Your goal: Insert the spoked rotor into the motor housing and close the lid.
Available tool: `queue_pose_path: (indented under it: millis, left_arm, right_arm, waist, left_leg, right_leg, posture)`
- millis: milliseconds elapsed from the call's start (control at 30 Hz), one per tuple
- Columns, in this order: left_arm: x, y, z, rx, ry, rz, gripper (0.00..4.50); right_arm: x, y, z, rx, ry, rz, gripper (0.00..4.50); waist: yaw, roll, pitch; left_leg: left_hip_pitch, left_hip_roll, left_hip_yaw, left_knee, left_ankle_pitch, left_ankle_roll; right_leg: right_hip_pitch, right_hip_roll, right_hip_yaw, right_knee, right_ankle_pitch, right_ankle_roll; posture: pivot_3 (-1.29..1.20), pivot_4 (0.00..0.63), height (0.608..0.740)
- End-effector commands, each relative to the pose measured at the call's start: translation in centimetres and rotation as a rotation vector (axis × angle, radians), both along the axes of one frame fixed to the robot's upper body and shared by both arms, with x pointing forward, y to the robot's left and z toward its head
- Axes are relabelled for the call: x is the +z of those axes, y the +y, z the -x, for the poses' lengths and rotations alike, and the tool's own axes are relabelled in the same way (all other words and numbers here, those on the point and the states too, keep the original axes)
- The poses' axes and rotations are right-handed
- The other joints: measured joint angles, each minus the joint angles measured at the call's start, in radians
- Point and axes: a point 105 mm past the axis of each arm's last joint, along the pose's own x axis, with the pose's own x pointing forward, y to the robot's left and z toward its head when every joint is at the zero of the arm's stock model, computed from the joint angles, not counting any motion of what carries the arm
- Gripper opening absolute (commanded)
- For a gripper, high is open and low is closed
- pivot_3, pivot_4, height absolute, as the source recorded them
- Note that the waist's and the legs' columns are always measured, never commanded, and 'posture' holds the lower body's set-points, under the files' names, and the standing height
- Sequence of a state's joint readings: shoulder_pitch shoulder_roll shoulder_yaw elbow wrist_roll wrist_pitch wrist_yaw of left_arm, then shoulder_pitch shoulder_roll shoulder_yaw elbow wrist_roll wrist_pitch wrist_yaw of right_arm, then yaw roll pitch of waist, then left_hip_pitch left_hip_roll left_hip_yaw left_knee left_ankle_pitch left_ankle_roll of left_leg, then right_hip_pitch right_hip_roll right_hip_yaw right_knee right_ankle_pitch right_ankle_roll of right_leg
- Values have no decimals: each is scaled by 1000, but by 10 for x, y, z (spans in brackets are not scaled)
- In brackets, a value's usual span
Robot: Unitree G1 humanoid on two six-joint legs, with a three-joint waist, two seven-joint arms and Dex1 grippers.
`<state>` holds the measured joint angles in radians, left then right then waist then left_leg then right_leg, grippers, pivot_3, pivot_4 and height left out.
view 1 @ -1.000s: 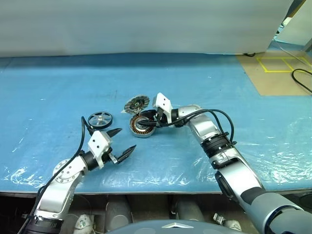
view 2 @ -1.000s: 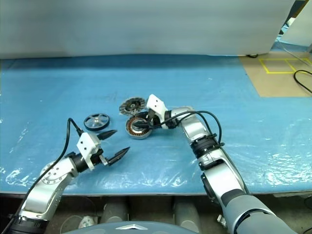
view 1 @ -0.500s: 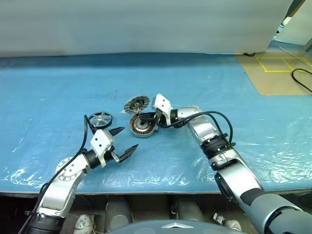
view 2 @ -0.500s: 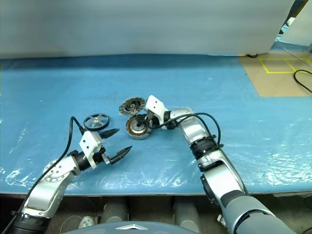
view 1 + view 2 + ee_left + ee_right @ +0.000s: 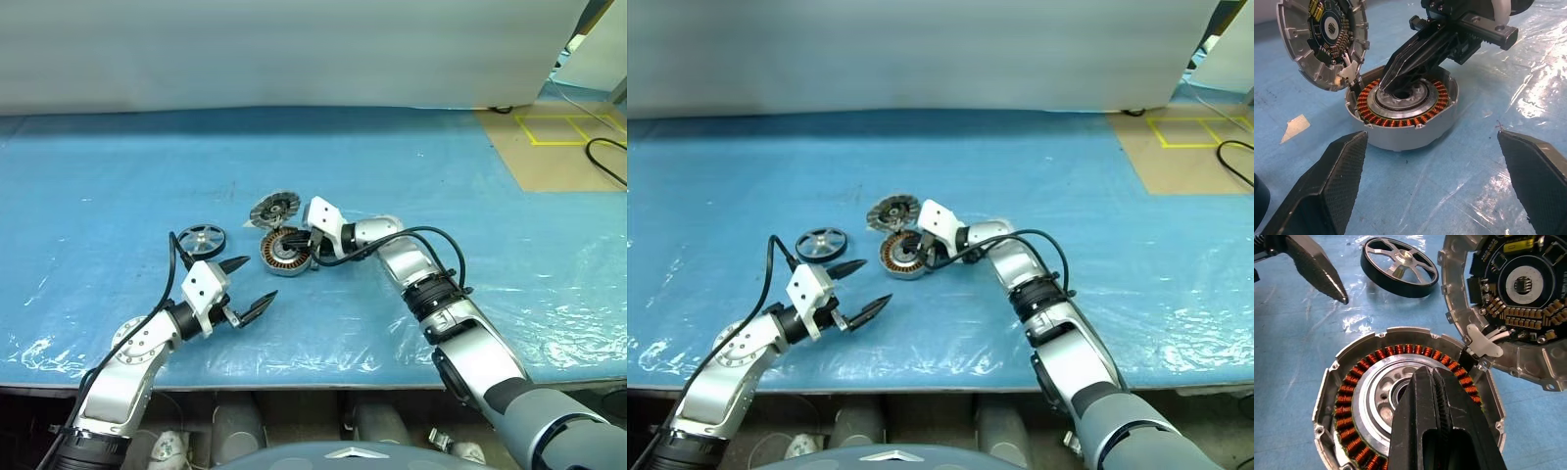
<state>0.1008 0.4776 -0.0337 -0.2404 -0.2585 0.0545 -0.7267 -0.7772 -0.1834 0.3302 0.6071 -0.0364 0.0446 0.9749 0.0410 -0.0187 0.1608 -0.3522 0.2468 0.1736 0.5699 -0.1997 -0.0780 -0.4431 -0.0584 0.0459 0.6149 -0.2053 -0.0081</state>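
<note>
A blue plastic-covered table (image 5: 118, 176) fills most of the head view, with a pale wall across the top and a patch of brown floor with yellow tape (image 5: 563, 127) in the upper right corner.

The right arm reaches in from the lower right toward the middle of the frame. Its claw, the right gripper (image 5: 294, 245), has its two black fingers pressed together, with nothing between them; their joined tips point down into the centre of the motor housing (image 5: 286, 252). Whether the tips touch the metal hub cannot be told.

The left arm comes up from the lower left. The left gripper (image 5: 247, 287) sits in the lower left of centre with its fingers spread wide apart and empty, aimed toward the housing and well short of it.

The housing lies just left of frame centre, open side up, copper windings ringing a silver hub. The lid (image 5: 273, 208) leans tilted against the housing's upper left rim, circuit side showing, joined to it by short wires. The spoked rotor (image 5: 202, 239) lies flat on the table to the left of the housing, apart from it and from both grippers.
</note>
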Motion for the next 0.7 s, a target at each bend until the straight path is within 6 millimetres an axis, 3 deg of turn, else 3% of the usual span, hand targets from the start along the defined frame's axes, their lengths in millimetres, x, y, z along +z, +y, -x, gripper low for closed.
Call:
queue_pose_path:
  millis: [33, 167, 367, 533, 700]
  left_arm:
    - [5, 0, 1, -3, -25, -1, 4500]
    - [5, 0, 1, -4, -25, -1, 4500]
    - [4, -1, 1, -6, -24, 0, 4500]
    - [7, 1, 0, -5, -30, -3, 4500]
    - [21, 11, -8, 34, -67, 10, 4500]
  right_arm:
    - [-11, -9, -5, -37, 9, 67, 37]
    - [-27, -16, 2, -8, 53, 146, 37]
    - [-28, -15, 9, 34, 67, 152, 37]
    - [7, 2, 9, 54, 54, -72, 37]
    - [30, 2, 1, 35, 23, -182, 37]
  waist:
    - [0, 0, 0]
    - [1, 0, 0]
    - [1, 0, 0]
    - [0, 0, 0]
    - [-1, 1, 0]
  left_leg:
    - [1, 0, 0, 0, 0, 1]
    - [2, 0, 0, 0, -1, 1]
    - [2, 0, 0, 0, -1, 1]
    - [2, 0, 0, 0, -1, 1]
    - [-1, 1, 0, -1, 0, 1]
  right_leg:
    - [1, 0, 0, 0, 0, 0]
    - [2, 0, 0, 0, 0, 0]
    - [2, 0, 0, 0, 0, 0]
    - [2, 0, 0, 0, 0, 0]
    - [-2, 1, 0, 0, 0, 0]
  posture:
    - [0, 150, 740]
    - [0, 150, 740]
    - [0, 150, 740]
    - [0, 150, 740]
    - [0, 150, 740]
